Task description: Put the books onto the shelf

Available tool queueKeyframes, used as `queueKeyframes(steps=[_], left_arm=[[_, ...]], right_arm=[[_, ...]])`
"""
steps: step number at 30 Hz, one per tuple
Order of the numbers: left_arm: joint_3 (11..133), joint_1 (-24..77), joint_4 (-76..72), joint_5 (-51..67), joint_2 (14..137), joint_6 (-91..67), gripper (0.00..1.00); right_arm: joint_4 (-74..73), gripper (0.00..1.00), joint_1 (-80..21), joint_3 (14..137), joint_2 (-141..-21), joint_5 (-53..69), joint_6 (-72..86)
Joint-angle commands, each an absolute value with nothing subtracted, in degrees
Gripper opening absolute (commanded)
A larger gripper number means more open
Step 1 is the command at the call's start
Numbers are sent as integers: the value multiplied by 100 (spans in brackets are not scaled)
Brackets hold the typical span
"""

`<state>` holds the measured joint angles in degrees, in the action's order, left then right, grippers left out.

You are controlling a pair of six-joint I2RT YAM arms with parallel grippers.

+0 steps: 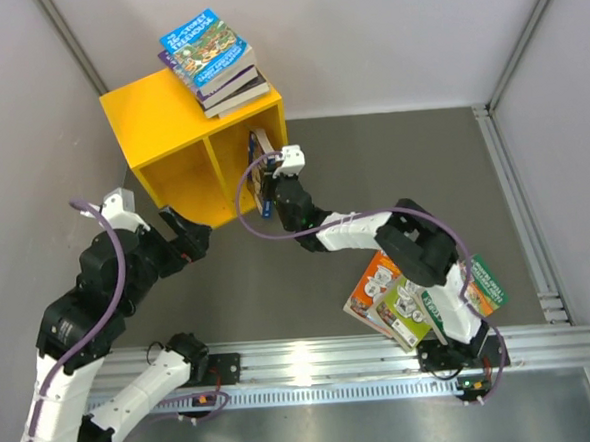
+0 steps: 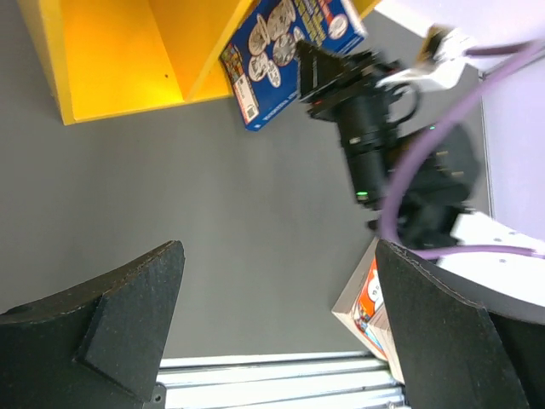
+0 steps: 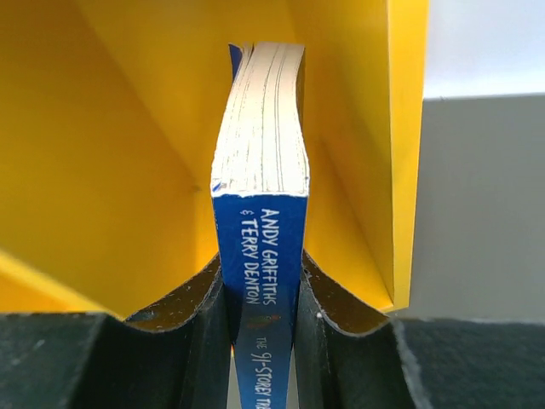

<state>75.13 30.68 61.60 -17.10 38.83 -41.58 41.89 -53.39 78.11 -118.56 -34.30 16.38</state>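
Lab test cell: white panel walls [image 1: 384, 35], aluminium rail [image 1: 384, 361].

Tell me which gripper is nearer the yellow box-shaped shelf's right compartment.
Right. The right gripper is at its mouth, clamping a blue paperback; the left gripper, open, hangs off the shelf's near corner.

The shelf [image 3: 128, 170] is smooth, faintly glossy yellow. The book [image 3: 260, 247] has a glossy blue spine and cream paper pages. The pads [image 3: 192, 341] look matt, grainy black.

One yellow shelf [image 1: 159, 119]; two square compartments [image 1: 180, 183]; about seven books [image 1: 204, 46]; two robot arms [image 1: 348, 233]
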Motion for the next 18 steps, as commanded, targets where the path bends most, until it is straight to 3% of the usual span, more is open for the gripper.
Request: queueKeyframes(steps=[1,18], left_arm=[[7725,3050,6266,-1986,3780,-4026,99],[7453,3050,6521,-2373,3076,-4307,99]], right_arm=[[5994,0,-5449,8480,-12267,-4121,1563],[5010,0,-5361,9580,-13228,-3042,3594]])
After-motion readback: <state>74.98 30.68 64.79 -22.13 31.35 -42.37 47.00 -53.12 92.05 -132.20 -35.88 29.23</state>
